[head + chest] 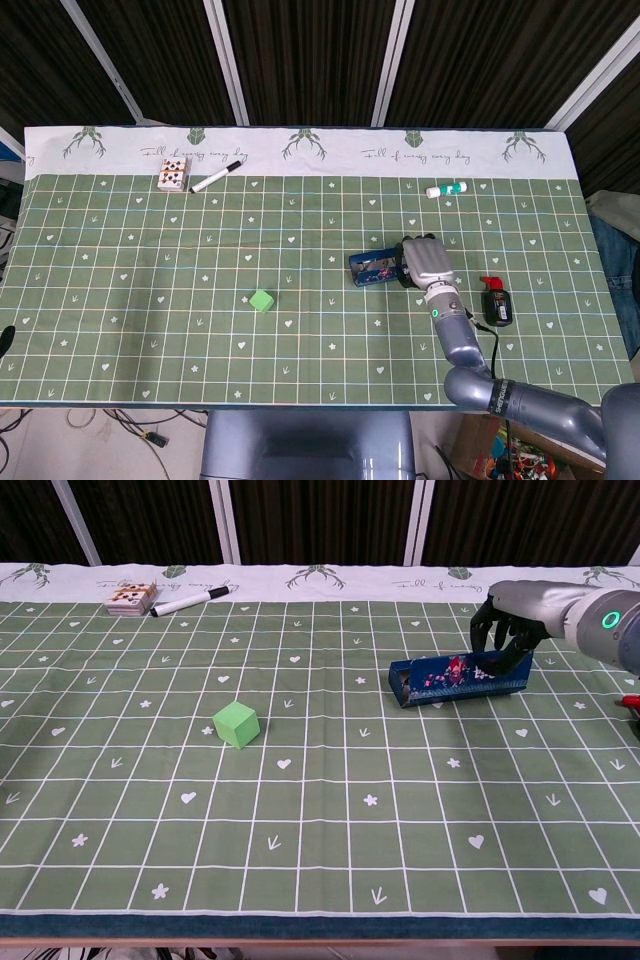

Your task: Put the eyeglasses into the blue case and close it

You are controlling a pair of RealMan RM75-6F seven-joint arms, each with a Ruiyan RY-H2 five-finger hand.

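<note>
The blue case [455,678] lies on its long side on the green checked cloth at the right, its red and white patterned outer side facing the chest camera. I cannot make out any eyeglasses in either view. My right hand [510,630] curls its dark fingers [487,632] over the case's right end and grips it. In the head view the same hand [423,262] covers the right half of the case [372,268]. A bit of my left hand shows at the head view's left edge.
A green cube [236,724] sits left of centre. A card deck [131,598] and a black marker [190,602] lie at the far left. A white and green tube [446,189] lies far right, and a black and red object [496,302] is beside my right forearm.
</note>
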